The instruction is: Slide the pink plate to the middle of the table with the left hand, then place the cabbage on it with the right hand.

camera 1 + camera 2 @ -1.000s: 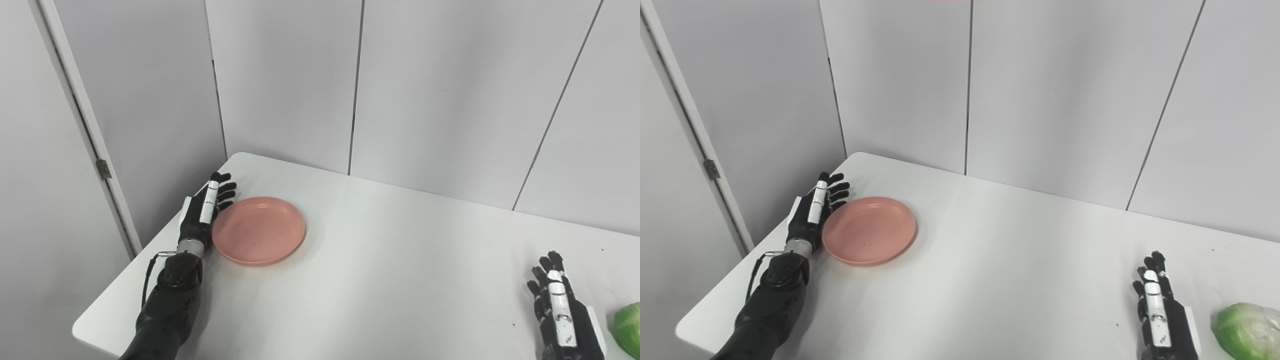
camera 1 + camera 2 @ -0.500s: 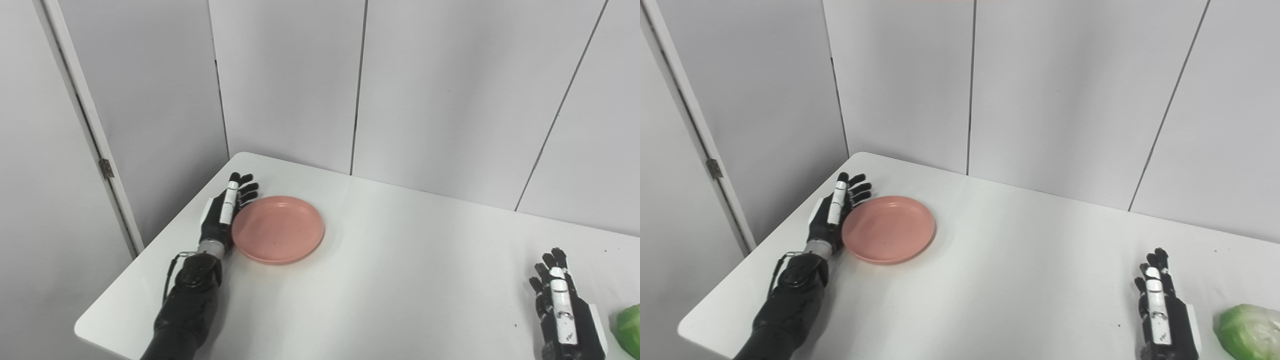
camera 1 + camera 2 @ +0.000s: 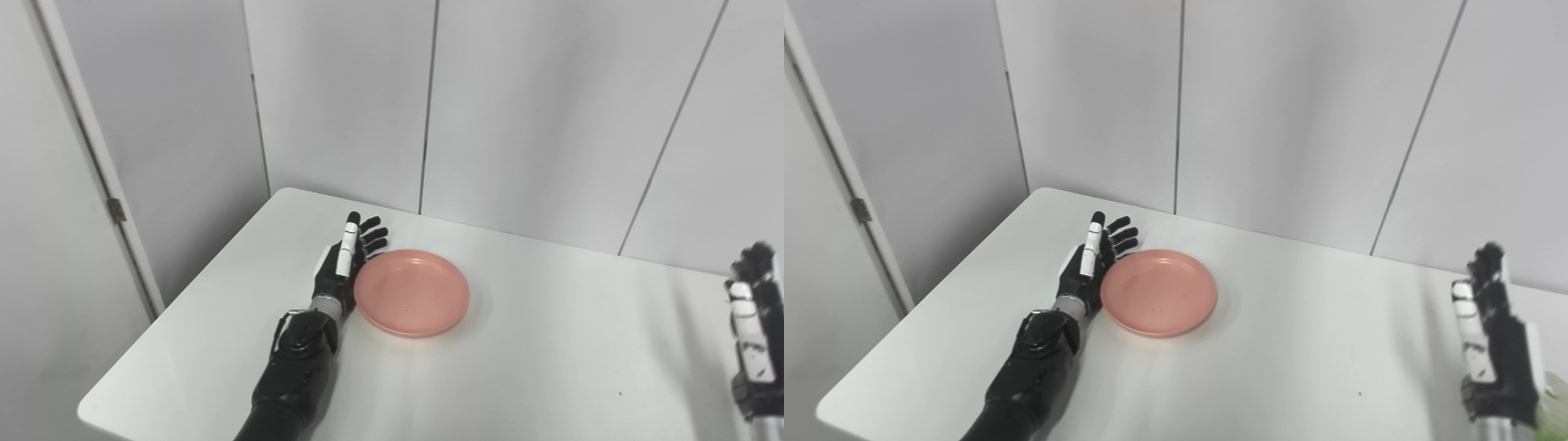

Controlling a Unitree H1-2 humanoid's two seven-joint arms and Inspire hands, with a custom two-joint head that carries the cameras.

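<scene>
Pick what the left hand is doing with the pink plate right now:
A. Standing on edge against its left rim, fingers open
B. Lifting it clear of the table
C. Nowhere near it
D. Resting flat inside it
A: the left hand stands edge-on, fingers extended, against the pink plate, which lies flat on the table.

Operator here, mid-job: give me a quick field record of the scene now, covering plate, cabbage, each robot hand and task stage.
pink plate: flat on the white table, empty
left robot hand: open, fingers straight, set edge-on against the plate's left rim
right robot hand: open, raised at the right edge, holding nothing
cabbage: only a green sliver shows, bottom right corner of the right eye view, behind the right robot hand
stage: plate slide under way; cabbage not yet picked up
</scene>
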